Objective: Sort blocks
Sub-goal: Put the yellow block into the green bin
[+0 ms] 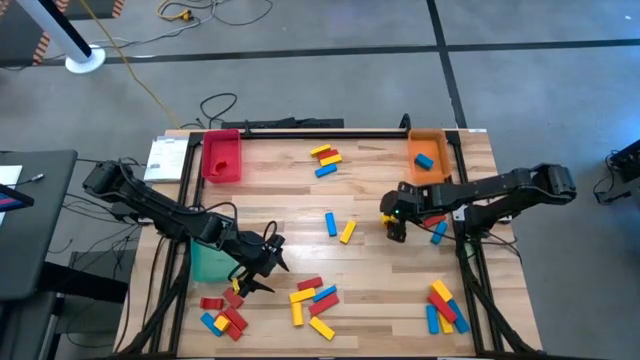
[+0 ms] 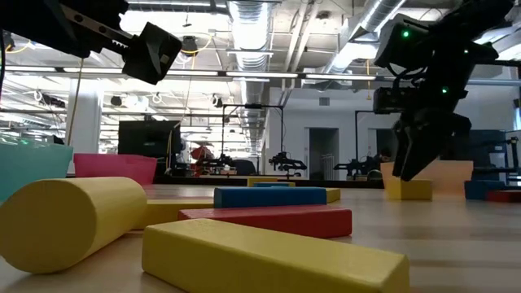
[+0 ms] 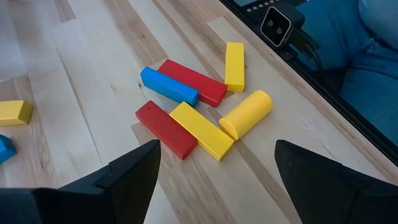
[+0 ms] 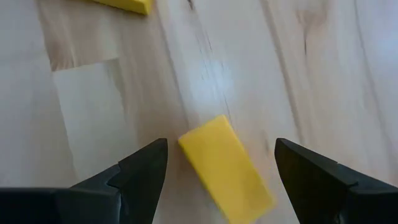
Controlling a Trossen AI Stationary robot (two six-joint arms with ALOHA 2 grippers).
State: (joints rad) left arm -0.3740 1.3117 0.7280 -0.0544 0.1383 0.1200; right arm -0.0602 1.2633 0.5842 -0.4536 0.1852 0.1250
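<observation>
**Both grippers spread and empty over scattered blocks**

The right gripper hangs with fingers spread wide, holding nothing; 1 small yellow wooden block lies on the pale wooden table between its fingertips, apparently untouched. The left gripper is equally spread and empty, poised above a cluster just ahead: 2 red bars, 2 yellow bars, 1 blue bar and 1 yellow cylinder.

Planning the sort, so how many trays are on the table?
3: red tray far left, orange tray far right, green tray at the left edge, partly under the left arm.
</observation>
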